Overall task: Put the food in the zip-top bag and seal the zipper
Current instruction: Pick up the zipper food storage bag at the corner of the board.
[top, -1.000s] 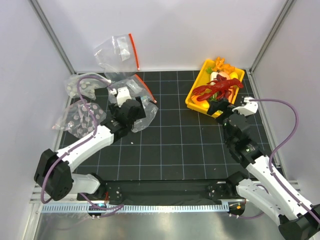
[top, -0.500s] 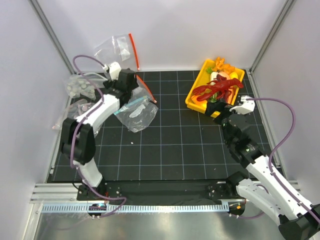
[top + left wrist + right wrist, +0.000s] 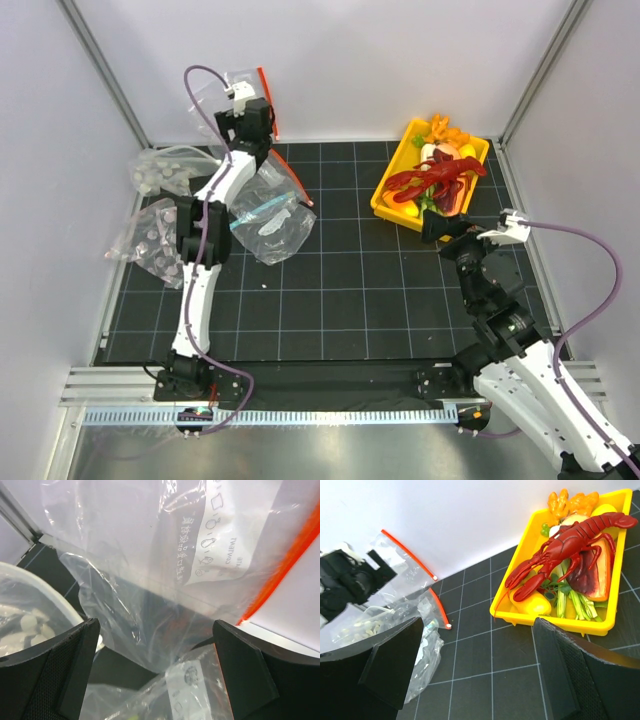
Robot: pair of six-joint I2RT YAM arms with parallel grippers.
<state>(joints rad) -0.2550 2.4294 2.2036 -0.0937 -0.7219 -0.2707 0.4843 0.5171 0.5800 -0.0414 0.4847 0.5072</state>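
Reaching to the back-left corner of the counter [image 3: 340, 300], your left end effector [image 3: 156, 625] is spread wide with nothing between its fingers. Its wrist view is filled by a clear printed bag [image 3: 150, 540] with a red-orange edge, propped against the back wall just ahead of it. You cannot tell whether the fingers touch that plastic.

Your right end effector [image 3: 479, 621] is also wide apart and empty. It hovers over the counter just short of the near corner of the yellow tray [image 3: 550, 621].

The food is all in that tray. The red lobster [image 3: 565, 550] lies on top, sprawled diagonally across the other pieces. Small orange pieces [image 3: 570, 501] sit at the far end, and a rounded yellow piece [image 3: 535, 605] sits beneath the lobster's claws.

The zip-top bag [image 3: 270, 215] lies crumpled on the left half of the counter, beside the left arm and well apart from the tray. Its zipper [image 3: 294, 178] runs along the bag's far right edge, on the side towards the tray. You cannot tell from these views whether the mouth is open or pressed closed. Bags of grey discs [image 3: 150, 235] lie at the counter's left edge.
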